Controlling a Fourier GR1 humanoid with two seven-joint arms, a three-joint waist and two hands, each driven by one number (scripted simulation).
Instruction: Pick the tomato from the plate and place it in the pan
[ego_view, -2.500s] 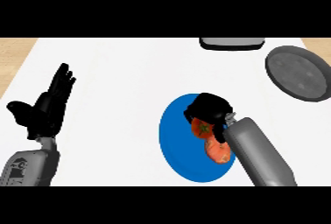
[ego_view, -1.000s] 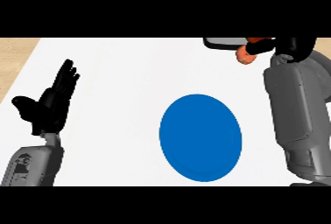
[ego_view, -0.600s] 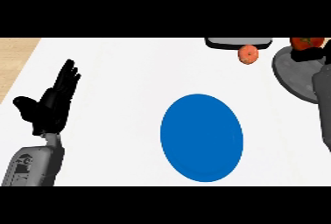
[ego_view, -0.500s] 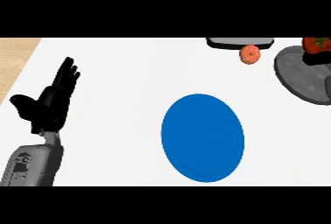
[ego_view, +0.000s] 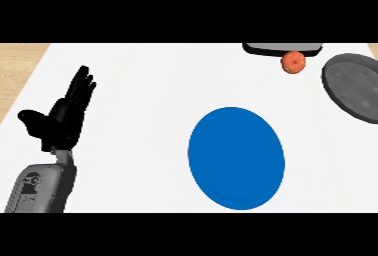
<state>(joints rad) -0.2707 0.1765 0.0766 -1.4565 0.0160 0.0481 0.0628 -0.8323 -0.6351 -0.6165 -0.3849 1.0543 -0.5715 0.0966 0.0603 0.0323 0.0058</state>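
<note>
The left hand shows near the counter's left edge, its grey forearm coming in from the lower edge of the view; its fingers are straight and spread, pointing toward the far edge, and they hold nothing; the thumb sticks out to the left. The blue plate lies in the middle of the counter, nearer the near edge, well apart from the hand. A dark object with a grey rim sits at the far edge, toward the right corner; what it is I cannot tell. An orange fruit lies on the counter at that object's near side, right against it or touching; it is well apart from the plate and just left of the pan, with a strip of white counter between them. The grey pan lies at the right edge, partly cut off by the view.
</note>
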